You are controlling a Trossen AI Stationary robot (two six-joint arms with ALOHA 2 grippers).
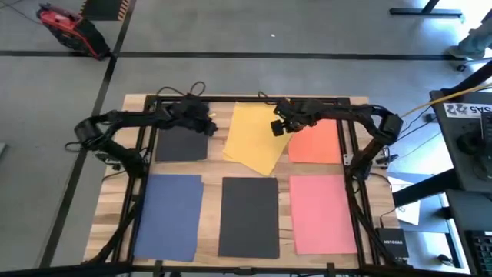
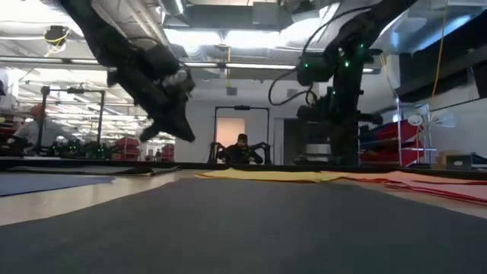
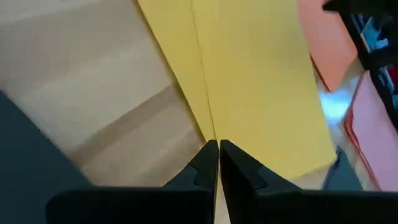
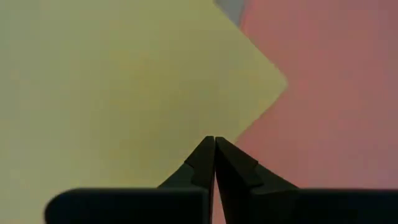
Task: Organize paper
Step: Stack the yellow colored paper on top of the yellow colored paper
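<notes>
Near edge: blue sheet [image 1: 169, 215], dark sheet [image 1: 249, 216], pink sheet [image 1: 323, 213] in row on wooden table [image 1: 211, 169]. Behind them: second dark sheet [image 1: 181, 143], skewed yellow sheet [image 1: 255, 137], orange sheet [image 1: 317, 141]. Left gripper [image 1: 207, 123] pinched closed beside yellow edge; right gripper [image 1: 278, 127] closed, empty, over yellow. Black box [image 1: 390, 245] reads NETGEAR.

Yellow paper [image 2: 266, 176] beyond dark sheet [image 2: 243, 228]

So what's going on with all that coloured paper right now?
Left gripper shut, empty, beside yellow sheet. Right gripper shut, over its far corner. Yellow sheet crooked, overlapping orange sheet. Nothing in the way.
</notes>
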